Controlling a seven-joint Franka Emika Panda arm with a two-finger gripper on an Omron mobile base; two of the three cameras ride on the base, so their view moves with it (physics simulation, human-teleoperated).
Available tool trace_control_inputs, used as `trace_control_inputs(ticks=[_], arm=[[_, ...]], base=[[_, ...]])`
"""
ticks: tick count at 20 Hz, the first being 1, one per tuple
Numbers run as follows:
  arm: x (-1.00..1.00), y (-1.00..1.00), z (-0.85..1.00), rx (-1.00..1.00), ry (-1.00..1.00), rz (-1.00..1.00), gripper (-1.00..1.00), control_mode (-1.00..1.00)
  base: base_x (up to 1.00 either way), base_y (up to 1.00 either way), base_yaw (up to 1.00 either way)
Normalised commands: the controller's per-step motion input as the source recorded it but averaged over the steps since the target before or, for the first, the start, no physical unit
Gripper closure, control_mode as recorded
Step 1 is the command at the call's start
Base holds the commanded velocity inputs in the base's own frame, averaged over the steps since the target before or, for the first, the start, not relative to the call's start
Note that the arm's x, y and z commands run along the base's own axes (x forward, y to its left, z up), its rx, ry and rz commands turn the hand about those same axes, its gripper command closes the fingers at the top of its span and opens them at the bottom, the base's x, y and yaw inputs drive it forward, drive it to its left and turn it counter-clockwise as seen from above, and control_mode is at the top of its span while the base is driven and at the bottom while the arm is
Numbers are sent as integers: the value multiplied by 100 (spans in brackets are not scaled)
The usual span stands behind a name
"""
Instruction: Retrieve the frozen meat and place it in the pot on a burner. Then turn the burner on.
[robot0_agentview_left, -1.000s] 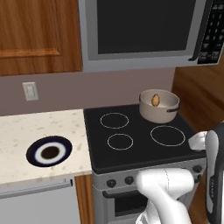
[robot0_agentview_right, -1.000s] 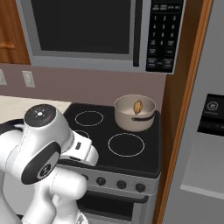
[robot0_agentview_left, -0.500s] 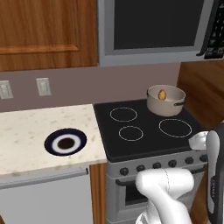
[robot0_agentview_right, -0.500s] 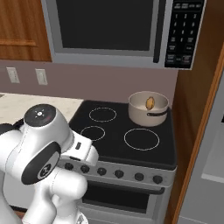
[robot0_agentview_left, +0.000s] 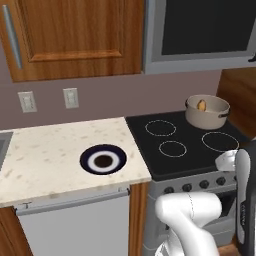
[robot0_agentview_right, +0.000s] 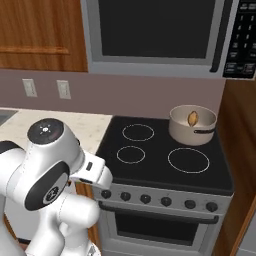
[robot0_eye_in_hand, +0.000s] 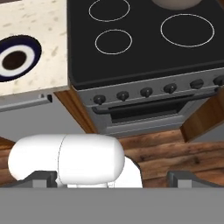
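Note:
The beige-grey pot stands on the back right burner of the black stove. The frozen meat, a small golden-brown lump, lies inside it against the far wall. From the other side I see the same pot and meat. In the hand view, only the pot's lower edge shows at the top. My gripper hangs well in front of the stove, low and away from the pot. Its two dark fingertips stand wide apart, open, with nothing between them.
A row of knobs runs along the stove front above the oven door. A dark blue-rimmed plate lies on the speckled counter left of the stove. A microwave hangs above the burners, and a wooden panel borders the stove's right side.
The base has driven, so the whole scene has slid right in both base views. More counter and cabinet show on the left. Pot, meat and plate have not moved.

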Motion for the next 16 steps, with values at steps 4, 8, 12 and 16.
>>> trace_control_inputs(ticks=[4,8,12,16], arm=[[0,0,0,0,0,0,-100,100],[0,0,0,0,0,0,-100,100],[0,0,0,0,0,0,-100,100],[0,0,0,0,0,0,-100,100]], base=[[-1,21,-3],[-2,14,-2],[-26,11,-6],[-49,19,-15]])
